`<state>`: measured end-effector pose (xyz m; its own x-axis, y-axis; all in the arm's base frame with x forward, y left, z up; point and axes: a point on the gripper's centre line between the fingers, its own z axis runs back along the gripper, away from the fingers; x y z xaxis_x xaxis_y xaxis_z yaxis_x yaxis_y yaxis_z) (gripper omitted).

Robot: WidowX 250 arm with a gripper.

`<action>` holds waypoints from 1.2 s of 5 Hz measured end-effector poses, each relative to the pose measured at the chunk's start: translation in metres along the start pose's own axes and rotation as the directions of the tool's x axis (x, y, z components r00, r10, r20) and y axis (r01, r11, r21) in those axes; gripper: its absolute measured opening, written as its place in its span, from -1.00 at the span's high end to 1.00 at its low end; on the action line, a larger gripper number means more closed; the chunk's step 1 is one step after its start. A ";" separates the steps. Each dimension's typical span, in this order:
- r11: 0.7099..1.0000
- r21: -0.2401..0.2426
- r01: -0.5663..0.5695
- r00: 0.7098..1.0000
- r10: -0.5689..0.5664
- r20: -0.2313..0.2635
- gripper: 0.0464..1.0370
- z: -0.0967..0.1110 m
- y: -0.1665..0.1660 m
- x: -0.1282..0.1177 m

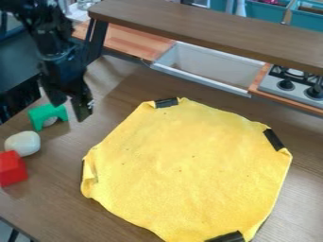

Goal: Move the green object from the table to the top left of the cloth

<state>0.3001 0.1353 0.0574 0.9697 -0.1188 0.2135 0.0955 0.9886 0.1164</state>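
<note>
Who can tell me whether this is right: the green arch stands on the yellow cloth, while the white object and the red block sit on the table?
Not quite: the camera view shows the green arch on the table, beside the yellow cloth. The white object and the red block do sit on the table.

Single fixed camera, mounted above the wooden table [129,222] and looking down at a slant. It faces across the tabletop toward the toy kitchen's sink [205,66], stove [291,86] and raised brown shelf [208,24], which runs obliquely, descending to the right. Range is moderate: the yellow cloth [189,165] occupies much of the centre and lower right and reaches the bottom border, while a table edge crosses the lower left corner. The far side lies toward the top.
</note>
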 end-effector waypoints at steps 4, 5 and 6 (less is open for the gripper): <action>0.996 0.081 -0.031 0.994 0.022 0.107 -0.93 -0.013 0.048 -0.001; 0.998 0.046 0.049 0.994 -0.053 0.097 -0.93 -0.014 0.061 0.000; 0.988 0.028 0.154 0.986 -0.155 0.060 -0.93 -0.022 0.067 0.003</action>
<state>0.3150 0.2035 0.0442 0.9280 -0.2758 0.2505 0.2370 0.9557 0.1744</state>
